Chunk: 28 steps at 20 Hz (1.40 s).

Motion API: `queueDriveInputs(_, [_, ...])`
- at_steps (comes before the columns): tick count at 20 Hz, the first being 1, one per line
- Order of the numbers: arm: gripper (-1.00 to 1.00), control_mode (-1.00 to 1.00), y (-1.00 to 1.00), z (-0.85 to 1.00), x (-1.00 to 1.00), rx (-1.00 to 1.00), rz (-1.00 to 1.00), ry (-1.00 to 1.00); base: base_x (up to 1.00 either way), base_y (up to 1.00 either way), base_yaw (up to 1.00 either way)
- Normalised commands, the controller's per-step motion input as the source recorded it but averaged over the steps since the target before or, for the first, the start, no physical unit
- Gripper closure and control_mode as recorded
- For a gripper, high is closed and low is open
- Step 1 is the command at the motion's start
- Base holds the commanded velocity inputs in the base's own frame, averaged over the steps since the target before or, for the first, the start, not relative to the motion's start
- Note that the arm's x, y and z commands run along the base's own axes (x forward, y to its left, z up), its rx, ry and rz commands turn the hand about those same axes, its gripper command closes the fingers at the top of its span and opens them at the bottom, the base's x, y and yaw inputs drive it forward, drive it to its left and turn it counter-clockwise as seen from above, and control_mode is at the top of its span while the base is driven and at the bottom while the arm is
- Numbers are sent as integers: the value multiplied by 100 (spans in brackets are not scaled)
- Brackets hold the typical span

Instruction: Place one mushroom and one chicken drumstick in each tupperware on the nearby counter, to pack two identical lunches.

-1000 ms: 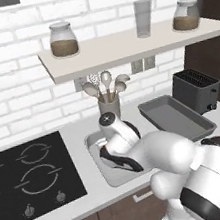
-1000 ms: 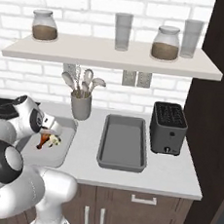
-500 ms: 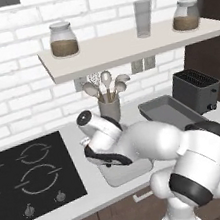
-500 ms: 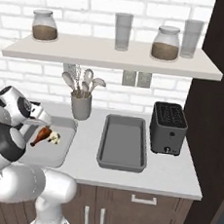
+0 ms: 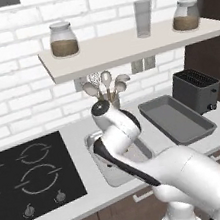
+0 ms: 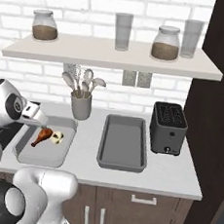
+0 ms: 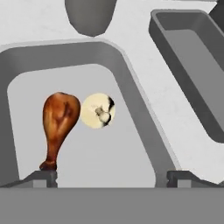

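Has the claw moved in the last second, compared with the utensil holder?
Yes. In the right base view the claw has risen and shifted slightly away from the utensil holder, from low over the light grey tupperware to above the chicken drumstick.

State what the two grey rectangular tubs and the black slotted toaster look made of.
Light grey shallow tub: matte plastic, judging by its even dull surface and rounded rim. Darker grey rectangular tub: plastic or coated metal, uniform and dull. Black slotted toaster: seemingly dark metal or hard plastic, faintly glossy sides.
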Motion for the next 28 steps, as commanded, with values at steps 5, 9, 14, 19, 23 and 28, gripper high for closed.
queueDriveInputs(5, [-100, -100, -65, 6, -70, 19, 24, -2, 0, 0, 0])
queueDriveInputs(9, [-100, -100, -43, 30, -43, 5, 26, 0, 0, 0, 0])
queueDriveInputs(14, [-100, -100, -43, 66, -4, 2, 16, 0, 0, 0, 0])
queueDriveInputs(19, [-100, -100, -52, 40, -7, 3, 6, 0, 0, 0, 0])
queueDriveInputs(23, [-100, 100, -8, 1, -11, 0, 2, 0, -67, -24, 6])
queueDriveInputs(28, [-100, 100, 0, 0, 0, 0, 0, 0, -100, -2, 3])
